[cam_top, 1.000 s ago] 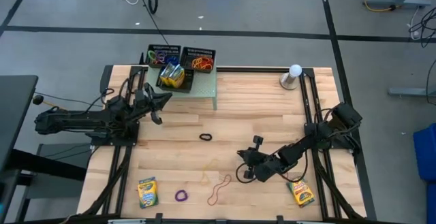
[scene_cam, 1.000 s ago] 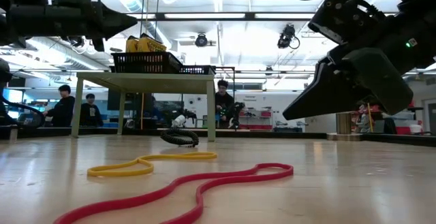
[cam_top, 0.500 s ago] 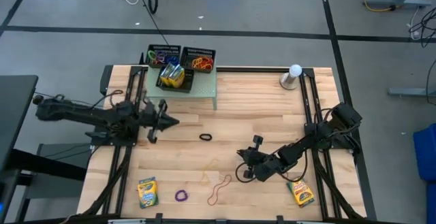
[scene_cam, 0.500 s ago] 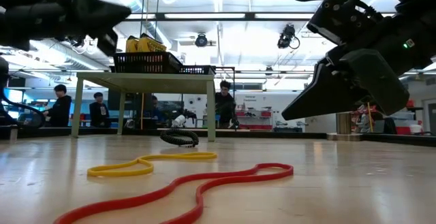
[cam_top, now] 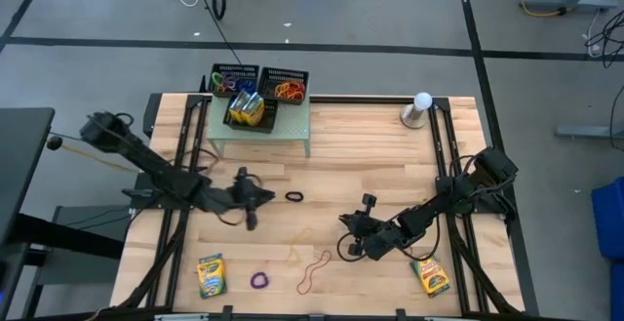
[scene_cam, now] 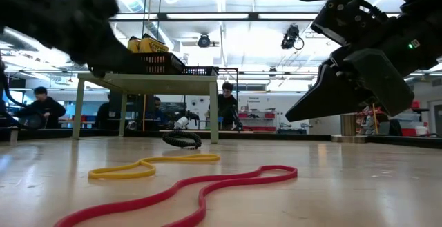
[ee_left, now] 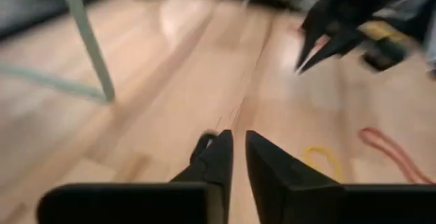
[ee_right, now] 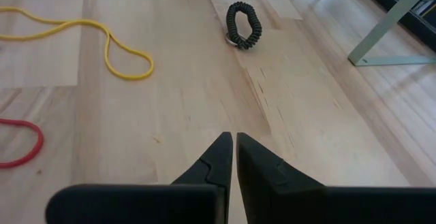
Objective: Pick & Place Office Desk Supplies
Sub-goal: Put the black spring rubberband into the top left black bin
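Left gripper (cam_top: 261, 197) is coming down, still well above the table (cam_top: 390, 155), just beside the black band (cam_top: 294, 196). Its fingers (ee_left: 219, 157) are parted by a slim crack and hold nothing. From the left wrist, the band peeks out behind one fingertip.

Judging by the aim, the step in hand is picking up that band. It is a thick coil lying flat, so the jaws should spread wider first. One finger should then drop inside the loop and the other outside, and they should pinch only at table level. A straight lift would keep it from snagging.

Right gripper (cam_top: 349, 246) waits mid-table, its fingers pressed together and empty. The yellow band (ee_right: 102, 40) and red band (scene_cam: 207, 189) lie near it. Crayon boxes (cam_top: 210, 275) sit at the near edge.

No writing can be read; the box labels are too small.
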